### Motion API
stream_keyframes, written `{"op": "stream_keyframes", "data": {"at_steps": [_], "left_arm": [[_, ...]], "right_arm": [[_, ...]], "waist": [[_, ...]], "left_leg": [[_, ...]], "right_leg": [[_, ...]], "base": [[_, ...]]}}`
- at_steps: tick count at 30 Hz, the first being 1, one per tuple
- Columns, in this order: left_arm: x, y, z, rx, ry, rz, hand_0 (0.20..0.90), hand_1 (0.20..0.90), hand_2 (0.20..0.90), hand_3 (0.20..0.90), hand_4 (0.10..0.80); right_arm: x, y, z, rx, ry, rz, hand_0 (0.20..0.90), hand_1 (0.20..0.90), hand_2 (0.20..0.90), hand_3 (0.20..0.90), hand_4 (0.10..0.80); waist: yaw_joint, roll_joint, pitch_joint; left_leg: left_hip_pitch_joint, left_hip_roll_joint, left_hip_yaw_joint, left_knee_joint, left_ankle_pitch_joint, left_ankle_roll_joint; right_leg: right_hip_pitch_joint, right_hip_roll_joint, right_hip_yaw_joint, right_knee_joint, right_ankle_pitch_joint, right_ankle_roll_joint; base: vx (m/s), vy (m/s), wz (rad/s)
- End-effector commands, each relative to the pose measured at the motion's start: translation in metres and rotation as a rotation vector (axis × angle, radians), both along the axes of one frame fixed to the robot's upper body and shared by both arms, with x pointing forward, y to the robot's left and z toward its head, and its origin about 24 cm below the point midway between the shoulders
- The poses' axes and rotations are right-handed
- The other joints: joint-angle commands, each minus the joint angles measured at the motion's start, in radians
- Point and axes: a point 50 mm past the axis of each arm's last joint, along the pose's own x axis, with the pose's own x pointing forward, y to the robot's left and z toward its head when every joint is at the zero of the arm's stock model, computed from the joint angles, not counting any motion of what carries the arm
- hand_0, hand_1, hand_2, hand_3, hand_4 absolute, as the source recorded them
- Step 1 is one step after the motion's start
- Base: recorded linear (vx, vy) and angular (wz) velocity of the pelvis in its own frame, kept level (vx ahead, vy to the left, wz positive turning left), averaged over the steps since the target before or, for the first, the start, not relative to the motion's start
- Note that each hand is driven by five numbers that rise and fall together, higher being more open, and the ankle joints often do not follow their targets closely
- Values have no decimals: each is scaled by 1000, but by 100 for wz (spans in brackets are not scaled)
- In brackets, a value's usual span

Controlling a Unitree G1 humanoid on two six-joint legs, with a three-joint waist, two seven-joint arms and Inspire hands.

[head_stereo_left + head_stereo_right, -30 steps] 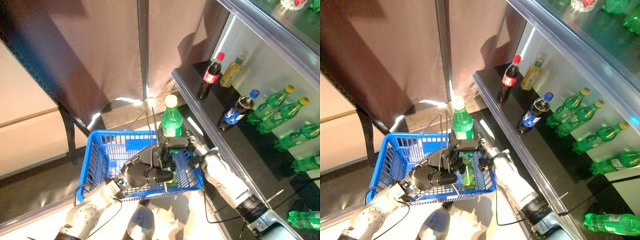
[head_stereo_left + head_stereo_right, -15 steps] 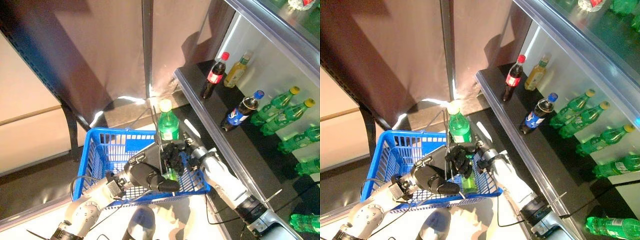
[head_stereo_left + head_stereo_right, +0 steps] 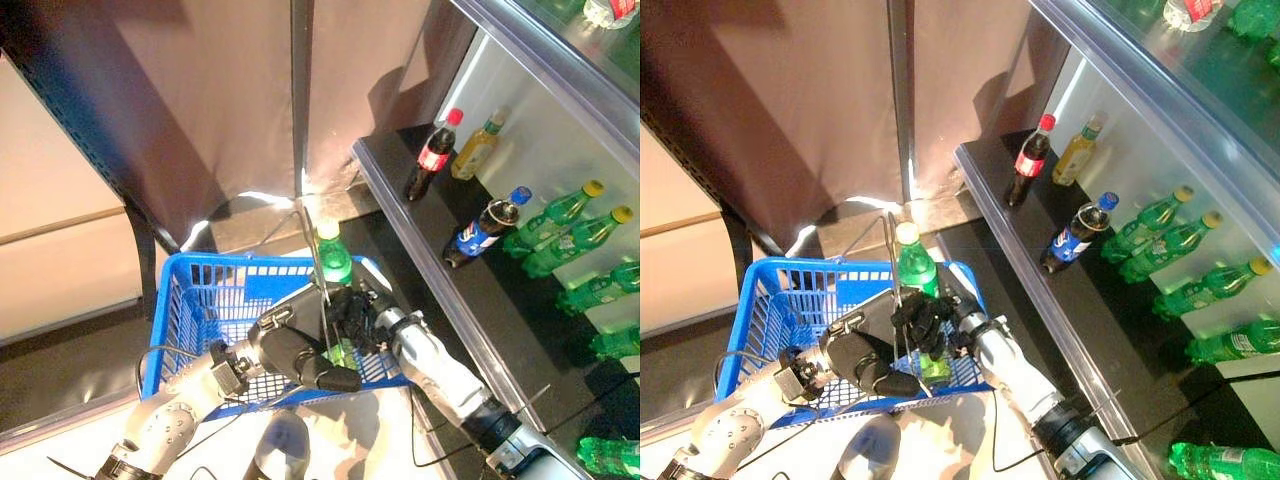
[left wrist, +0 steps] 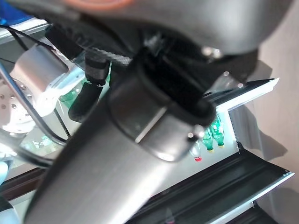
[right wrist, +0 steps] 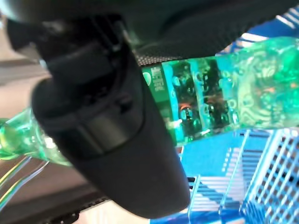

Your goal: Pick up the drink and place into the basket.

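Dark shelf [image 3: 400, 180] along the robot's right, brown wall behind, so a shop-cooler setup. Right hand [image 3: 925, 318] has its fingers [image 5: 107, 135] curled round the green drink bottle [image 3: 912, 268], clamped on the middle. Bottle stands about upright, base down inside the blue basket [image 3: 200, 300] at its right end, yellow cap poking above the rim. Left hand [image 3: 300, 355] sits at the basket's near edge by the wire handle [image 3: 892, 260]; its fingers are closed. Cola bottles [image 3: 430, 155] and more green ones [image 3: 570, 205] line the shelf, well apart.
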Motion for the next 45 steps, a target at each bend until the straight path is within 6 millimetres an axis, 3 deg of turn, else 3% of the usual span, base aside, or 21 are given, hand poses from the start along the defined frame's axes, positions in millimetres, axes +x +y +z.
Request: {"op": "stream_keyframes", "data": {"at_steps": [1, 11, 18, 45], "left_arm": [[-24, -30, 95, -457, -538, -259, 300, 300, 300, 200, 100], [-26, -27, 96, -454, -548, -259, 300, 300, 300, 200, 100], [-27, -26, 97, -453, -557, -268, 300, 300, 300, 200, 100], [-34, -43, 106, -434, -611, -431, 300, 300, 300, 200, 100]], "right_arm": [[0, 19, 36, 280, -131, 37, 300, 300, 300, 200, 100], [-2, 15, 22, 358, -45, 15, 300, 300, 300, 200, 100], [-6, 20, 17, 321, -28, 56, 300, 300, 300, 200, 100], [4, 51, 39, -400, -283, 400, 300, 300, 300, 200, 100]], "waist": [[18, 30, -239], [18, 29, -244], [21, 30, -245], [52, -1, -241]], "left_leg": [[62, 29, -48, -39, -33, -4], [63, 29, -45, -39, -34, -4], [62, 31, -47, -39, -34, -4], [63, 20, -87, -39, -32, -8]], "right_leg": [[-48, 14, -11, 117, -5, -63], [-46, 14, -12, 115, -6, -63], [-46, 10, -18, 118, -6, -62], [-31, 18, -30, 117, -8, -66]], "base": [[0, 0, 0], [0, 0, 0], [0, 0, 0], [1, 0, 0]]}}
